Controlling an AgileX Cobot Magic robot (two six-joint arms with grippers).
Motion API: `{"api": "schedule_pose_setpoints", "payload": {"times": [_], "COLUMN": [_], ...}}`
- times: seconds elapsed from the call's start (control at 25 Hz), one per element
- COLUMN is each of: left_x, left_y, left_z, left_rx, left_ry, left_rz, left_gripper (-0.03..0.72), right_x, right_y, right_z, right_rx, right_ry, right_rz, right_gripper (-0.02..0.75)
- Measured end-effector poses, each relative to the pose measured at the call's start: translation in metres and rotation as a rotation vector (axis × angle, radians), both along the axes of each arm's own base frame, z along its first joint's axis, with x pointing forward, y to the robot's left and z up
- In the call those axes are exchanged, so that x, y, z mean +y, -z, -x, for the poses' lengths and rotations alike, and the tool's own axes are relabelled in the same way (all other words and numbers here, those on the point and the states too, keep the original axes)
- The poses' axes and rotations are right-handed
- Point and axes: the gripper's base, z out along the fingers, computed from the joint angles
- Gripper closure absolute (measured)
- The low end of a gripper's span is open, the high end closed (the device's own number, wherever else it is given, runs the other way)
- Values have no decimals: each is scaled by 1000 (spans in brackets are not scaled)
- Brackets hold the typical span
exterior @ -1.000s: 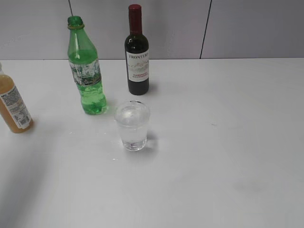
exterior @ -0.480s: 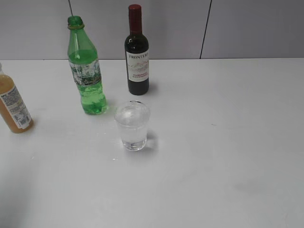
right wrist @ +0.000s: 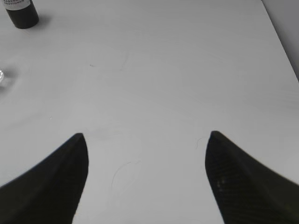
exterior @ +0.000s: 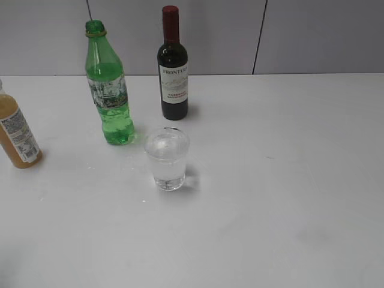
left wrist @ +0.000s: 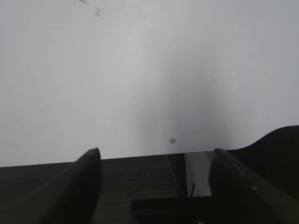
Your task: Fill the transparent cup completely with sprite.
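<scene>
The transparent cup (exterior: 167, 160) stands upright near the middle of the white table, holding clear fizzy liquid close to its rim. The green sprite bottle (exterior: 109, 90) stands uncapped behind it to the left, partly filled. Neither gripper shows in the exterior view. My left gripper (left wrist: 155, 154) is open and empty over the table's front edge. My right gripper (right wrist: 145, 137) is open and empty above bare table, with the cup's edge (right wrist: 1, 77) at the far left of its view.
A dark wine bottle (exterior: 173, 69) with a red cap stands behind the cup; its base also shows in the right wrist view (right wrist: 21, 13). An orange-brown juice bottle (exterior: 17, 135) stands at the left edge. Small droplets lie on the table (exterior: 270, 198) near the cup.
The shadow at the lower left of the table has faded away over the last second. The bottles and cup have not moved.
</scene>
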Motion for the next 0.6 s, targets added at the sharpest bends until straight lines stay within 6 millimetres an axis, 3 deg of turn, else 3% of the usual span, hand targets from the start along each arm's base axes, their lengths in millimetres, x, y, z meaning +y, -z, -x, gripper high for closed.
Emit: {"api": "schedule_pose_setpoints", "payload": {"times": [0.24,0.6], "left_x": [2,5], "left_y": [16,7], "left_z": [34,71], "left_rx": [-41,-353], "left_ry": [-33,-42], "left_rz": [15,45], "left_gripper": [136,136], "right_x": [0,0], "right_y": [0,0], "right_z": [0,0], "right_rx": [0,0], "right_ry": [0,0], "right_rz": [0,0], "right_gripper": [148,148]}}
